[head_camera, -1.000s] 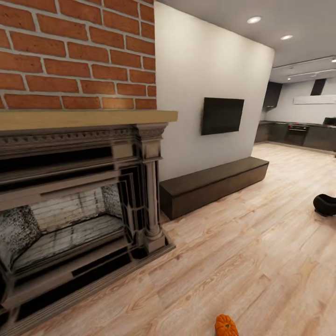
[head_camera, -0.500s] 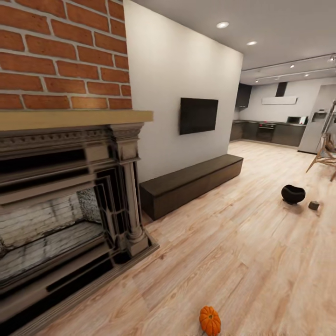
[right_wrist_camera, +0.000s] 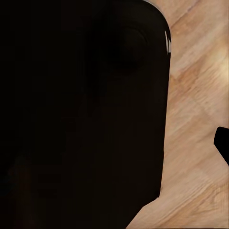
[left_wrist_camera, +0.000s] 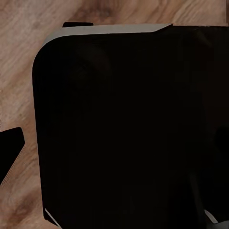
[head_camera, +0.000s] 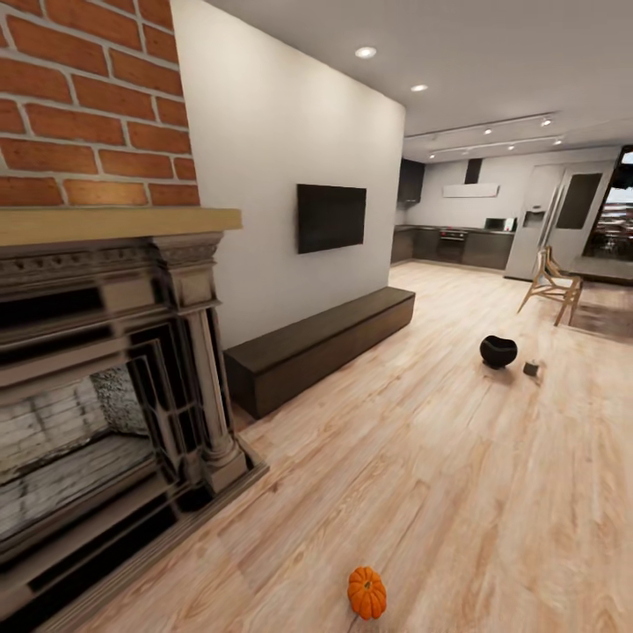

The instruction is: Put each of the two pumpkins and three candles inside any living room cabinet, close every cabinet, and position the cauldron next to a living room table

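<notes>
Pumpkin [head_camera: 367, 592]: one, cabinet [head_camera: 318, 346] one, perhaps one cauldron [head_camera: 498, 351]; grippers' state unclear.

You see a pale wood plank floor [head_camera: 440, 475]. On it: an orange pumpkin [head_camera: 367, 592] close by, a long dark cabinet [head_camera: 318, 344] along the wall, and farther off a black cauldron [head_camera: 498, 351] beside a small grey object [head_camera: 531, 368].

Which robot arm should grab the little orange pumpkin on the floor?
Probably the right, though it's close: the pumpkin lies on the floor slightly right of the head view's middle. Neither pincer's fingers can be made out, so it's a guess.
</notes>
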Available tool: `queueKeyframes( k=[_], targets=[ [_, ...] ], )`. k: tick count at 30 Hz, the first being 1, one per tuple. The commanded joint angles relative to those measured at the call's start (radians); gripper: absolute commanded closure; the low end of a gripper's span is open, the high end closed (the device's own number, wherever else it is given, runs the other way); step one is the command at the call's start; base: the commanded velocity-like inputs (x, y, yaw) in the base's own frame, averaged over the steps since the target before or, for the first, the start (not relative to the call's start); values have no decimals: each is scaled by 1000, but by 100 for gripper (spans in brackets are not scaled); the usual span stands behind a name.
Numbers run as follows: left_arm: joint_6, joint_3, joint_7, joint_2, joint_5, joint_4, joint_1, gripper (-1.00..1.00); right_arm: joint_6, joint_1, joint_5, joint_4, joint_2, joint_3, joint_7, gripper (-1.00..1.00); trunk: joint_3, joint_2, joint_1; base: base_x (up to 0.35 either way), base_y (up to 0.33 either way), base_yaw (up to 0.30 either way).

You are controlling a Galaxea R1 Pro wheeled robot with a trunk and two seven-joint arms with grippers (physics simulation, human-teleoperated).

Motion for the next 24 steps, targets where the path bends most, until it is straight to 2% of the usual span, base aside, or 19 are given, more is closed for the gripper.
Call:
queueKeyframes(
  k=[1, 8, 24],
  targets=[
    [-3, 1, 0, 0, 1, 0, 0, -100, -3, 0, 0, 0, 0, 0, 1, -100, -1, 0, 0, 0, 0, -290],
    [-3, 0, 0, 0, 1, 1, 0, -100, -16, 0, 0, 0, 0, 0, 1, -100, -1, 0, 0, 0, -56, -290],
    [-4, -1, 0, -1, 1, 1, 0, -100, -33, 0, 0, 0, 0, -1, 35, -100, -4, 0, 0, 0, -257, -290]
  ],
)
